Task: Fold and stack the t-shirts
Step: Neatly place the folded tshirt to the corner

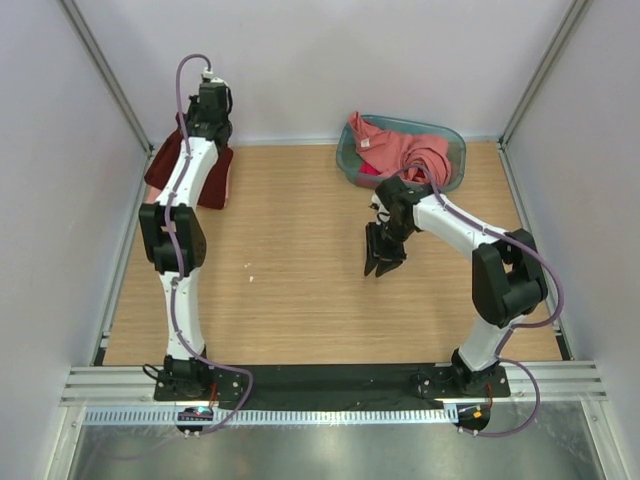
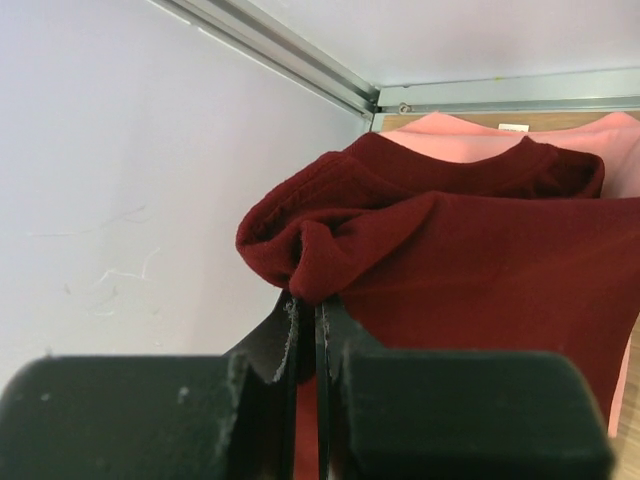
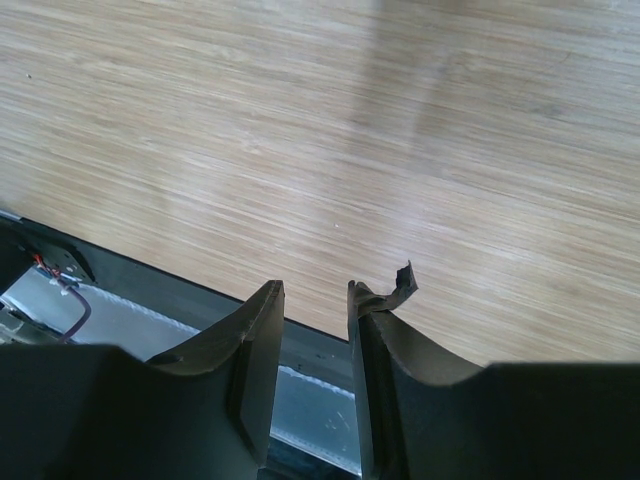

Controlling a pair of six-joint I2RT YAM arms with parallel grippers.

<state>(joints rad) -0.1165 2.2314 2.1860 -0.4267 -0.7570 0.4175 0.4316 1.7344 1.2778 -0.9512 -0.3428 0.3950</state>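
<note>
A dark maroon t-shirt [image 1: 163, 170] lies at the far left of the table on top of a salmon pink t-shirt [image 1: 229, 178]. My left gripper [image 1: 207, 118] reaches over it by the back wall. In the left wrist view the left gripper [image 2: 318, 305] is shut on a bunched fold of the maroon t-shirt [image 2: 470, 250], with the pink t-shirt [image 2: 450, 135] behind. More coral pink t-shirts [image 1: 405, 150] lie crumpled in the basket. My right gripper [image 1: 383, 262] hangs over the middle of the table, open and empty; it also shows in the right wrist view [image 3: 315, 292].
The teal-blue plastic basket [image 1: 452, 140] stands at the back right. White walls and metal frame posts [image 2: 290, 55] close in the left, back and right sides. A black strip and metal rail [image 1: 330, 385] run along the near edge.
</note>
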